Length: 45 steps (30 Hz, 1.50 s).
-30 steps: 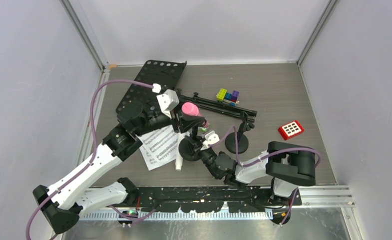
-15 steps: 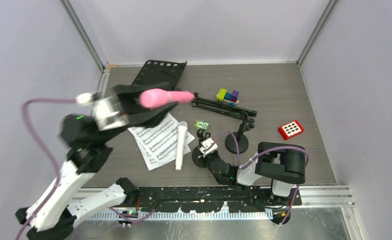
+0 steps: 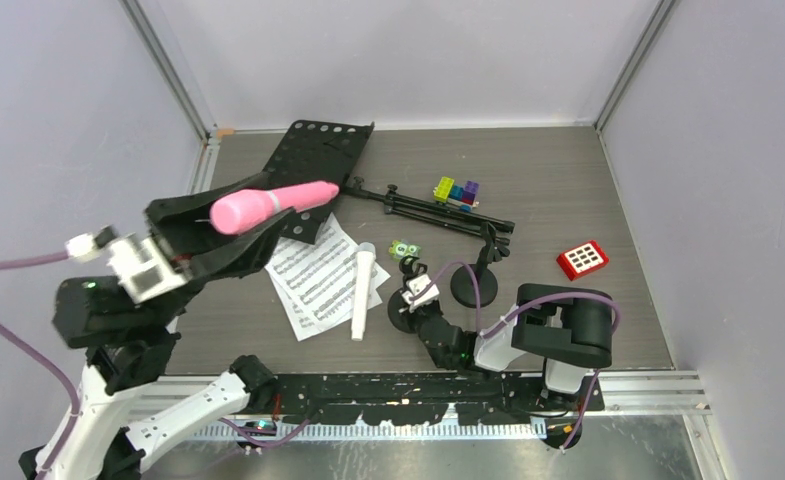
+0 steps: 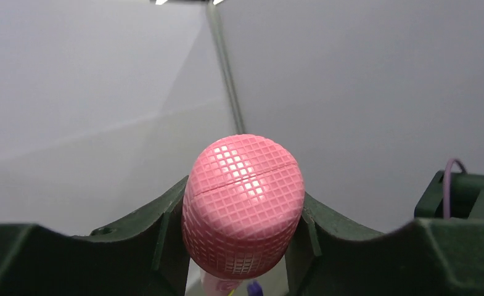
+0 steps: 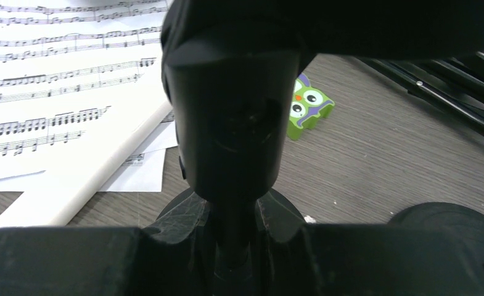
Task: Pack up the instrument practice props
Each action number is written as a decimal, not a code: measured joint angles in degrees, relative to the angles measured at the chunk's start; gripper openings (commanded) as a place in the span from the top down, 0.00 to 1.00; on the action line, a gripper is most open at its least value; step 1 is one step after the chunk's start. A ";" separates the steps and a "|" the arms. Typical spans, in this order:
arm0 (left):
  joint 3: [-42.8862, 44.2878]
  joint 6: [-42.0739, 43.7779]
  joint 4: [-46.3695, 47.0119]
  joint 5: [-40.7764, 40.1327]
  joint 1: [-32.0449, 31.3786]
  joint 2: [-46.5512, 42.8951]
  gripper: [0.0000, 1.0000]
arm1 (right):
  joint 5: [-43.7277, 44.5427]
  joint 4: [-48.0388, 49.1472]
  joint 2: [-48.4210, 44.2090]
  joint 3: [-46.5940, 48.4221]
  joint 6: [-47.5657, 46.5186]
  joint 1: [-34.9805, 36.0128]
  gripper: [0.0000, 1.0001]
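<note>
Noted a shift in the left arm since half a second ago: drawn back toward the near-left corner, with the pink microphone [image 3: 268, 203] carried along. No change found at the right arm over the same interval.

Found the left fingers [image 3: 263, 232] clamped on the pink microphone, held in the air well above the counter [image 3: 568, 180], lying roughly level, its handle pointing toward the black perforated music desk [image 3: 313, 150]. In the left wrist view, seen with its gridded head seated between the two fingers.

Found the right fingers [image 3: 411, 298] closed narrow around the upright stem of the nearer mic mount [image 3: 400, 318], its round base resting on the counter. Second mic mount [image 3: 475, 285] recorded just to its right, standing free.

Located the white microphone [image 3: 362, 295] lying on the right edge of the sheet-music pages [image 3: 318, 280], which sit flat on the counter. Music desk recorded flat at the far left, its tripod legs [image 3: 438, 212] folded and stretched out to the right.

Also recorded: green owl block [image 3: 404, 249] beside the pages, toy blocks [image 3: 456, 190] just beyond the legs, red keypad [image 3: 582, 259] at the right.
</note>
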 measured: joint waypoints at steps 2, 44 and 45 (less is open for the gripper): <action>-1.68 -0.90 -4.76 -4.20 0.00 -0.04 1.00 | 1.20 -0.04 0.11 0.00 0.22 -0.11 1.00; -23.91 -28.87 -36.96 -26.43 7.04 24.11 1.00 | -9.60 -24.81 -26.73 0.22 7.37 -5.49 0.00; -23.96 -28.96 -36.44 -25.46 8.22 25.22 1.00 | -9.81 -26.84 -28.65 0.22 7.50 -5.14 0.00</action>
